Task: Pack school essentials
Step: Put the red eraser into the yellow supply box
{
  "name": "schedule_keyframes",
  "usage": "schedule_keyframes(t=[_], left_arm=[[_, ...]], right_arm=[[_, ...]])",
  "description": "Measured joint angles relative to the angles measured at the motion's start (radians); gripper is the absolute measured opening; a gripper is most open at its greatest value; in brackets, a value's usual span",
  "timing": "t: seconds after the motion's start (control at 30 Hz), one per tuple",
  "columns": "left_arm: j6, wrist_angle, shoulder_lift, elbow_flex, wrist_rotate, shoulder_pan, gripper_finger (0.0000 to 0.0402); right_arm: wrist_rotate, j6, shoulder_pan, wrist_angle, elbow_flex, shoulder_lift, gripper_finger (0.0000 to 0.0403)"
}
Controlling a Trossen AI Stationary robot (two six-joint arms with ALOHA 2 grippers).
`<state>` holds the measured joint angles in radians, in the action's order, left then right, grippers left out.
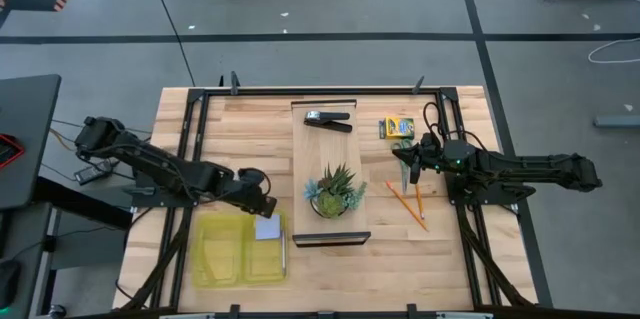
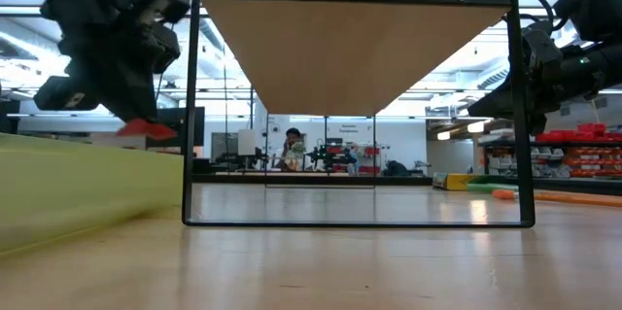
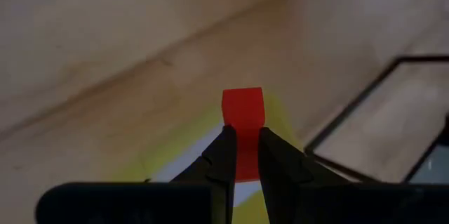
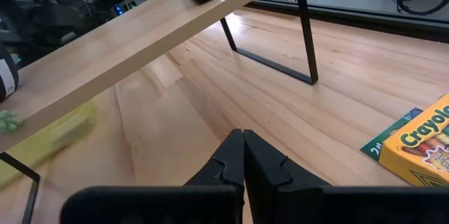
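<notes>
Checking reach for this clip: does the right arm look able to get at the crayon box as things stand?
Probably yes. The right gripper, shut and empty, hangs just in front of the crayon box, with scissors on the table between them. The shelf stands off to one side.

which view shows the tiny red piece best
The left wrist view: the tiny red block fills the frame's centre, pinched in the left tool. The low view shows it as a small sliver; high view hides it; right wrist view misses it.
</notes>
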<state>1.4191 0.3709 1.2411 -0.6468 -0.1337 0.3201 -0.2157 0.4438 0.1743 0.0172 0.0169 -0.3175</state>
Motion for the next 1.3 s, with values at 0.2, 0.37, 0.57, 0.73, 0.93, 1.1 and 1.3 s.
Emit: schedule_keyframes(t=[0.2,0.37,0.57,0.73,0.93,1.1,1.3], left_arm=[[-0.133,-0.028,0.005,0.0,0.0,0.077,0.0052],[-0.256,-0.019,0.005,0.0,0.003,0.118,0.0052],[-0.361,-0.004,0.005,0.0,0.026,0.172,0.0052],[-0.449,0.03,0.005,0.0,0.025,0.174,0.0051],[-0.697,0.053,0.005,-0.001,0.023,0.173,0.0051],[-0.853,0.061,0.005,-0.001,0.023,0.173,0.0056],[-0.867,0.174,0.005,-0.001,-0.016,0.172,0.0059]], right_arm=[[0.0,0.0,0.0,0.0,0.0,0.0,0.001],[0.0,0.0,0.0,0.0,0.0,0.0,0.001],[0.0,0.0,0.0,0.0,0.0,0.0,0.001],[0.0,0.0,0.0,0.0,0.0,0.0,0.001],[0.0,0.0,0.0,0.0,0.0,0.0,0.001],[0.0,0.0,0.0,0.0,0.0,0.0,0.001],[0.0,0.0,0.0,0.0,0.0,0.0,0.001]])
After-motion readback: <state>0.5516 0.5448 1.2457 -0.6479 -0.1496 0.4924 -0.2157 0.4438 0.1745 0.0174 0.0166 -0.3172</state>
